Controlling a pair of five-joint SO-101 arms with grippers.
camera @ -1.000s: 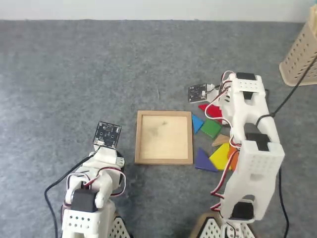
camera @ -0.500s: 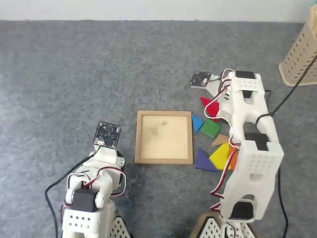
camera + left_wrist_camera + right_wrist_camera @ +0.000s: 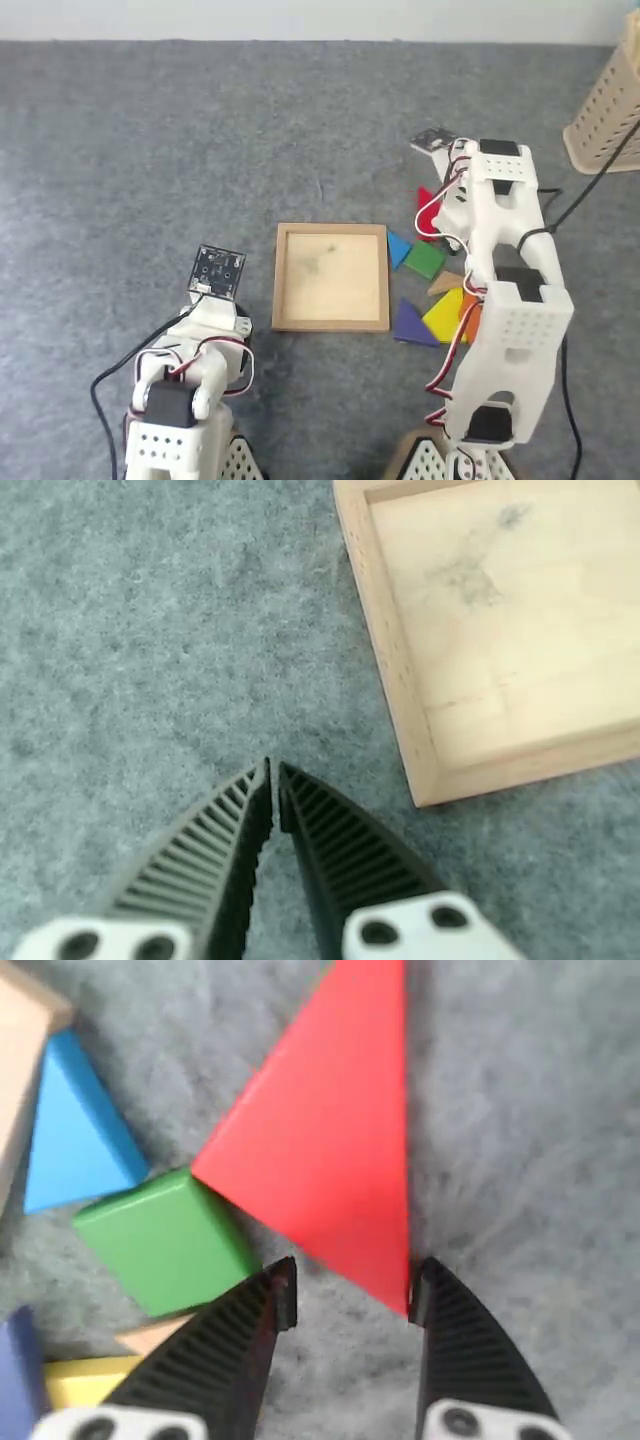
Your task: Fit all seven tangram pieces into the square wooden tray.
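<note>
The square wooden tray (image 3: 279, 280) lies bare in the middle of the grey carpet. Right of it lie the pieces: blue triangle (image 3: 397, 247), green square (image 3: 425, 260), red triangle (image 3: 425, 203), purple triangle (image 3: 409, 322), yellow triangle (image 3: 445, 314), a tan piece (image 3: 445, 283) and an orange one (image 3: 469, 312). My right gripper (image 3: 350, 1285) is open, its fingers straddling a corner of the red triangle (image 3: 330, 1150), next to the green square (image 3: 165, 1240) and blue triangle (image 3: 75, 1125). My left gripper (image 3: 272, 772) is shut and holds nothing, on the carpet beside the tray (image 3: 400, 680).
A perforated wooden holder (image 3: 608, 100) stands at the far right edge. The right arm (image 3: 505, 300) covers part of the pieces. The left arm (image 3: 195, 370) sits at the front left. Open carpet lies behind and left of the tray.
The right arm's wrist has swung toward the far side of the table over the red triangle. The left arm has not moved.
</note>
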